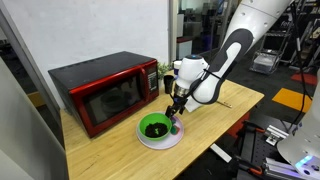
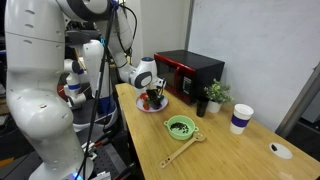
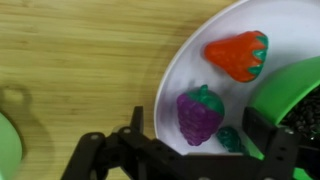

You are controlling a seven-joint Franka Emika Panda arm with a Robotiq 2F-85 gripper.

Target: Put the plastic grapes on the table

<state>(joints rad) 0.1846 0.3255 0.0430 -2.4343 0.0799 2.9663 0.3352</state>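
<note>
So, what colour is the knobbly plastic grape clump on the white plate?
The plastic grapes are purple with a green top; clearest in wrist view.

White wall panel (image 1: 90, 30) behind red microwave (image 1: 105, 92); orange floor patch (image 1: 292, 98); cluttered lab beyond

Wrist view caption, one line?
Open pincer straddles the plastic grapes on the white plate, beside a plastic strawberry.

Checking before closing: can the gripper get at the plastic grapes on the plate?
Probably yes: in the wrist view the open gripper straddles the plastic grapes on the plate, the strawberry lies clear, though the green bowl sits close by one finger.
</note>
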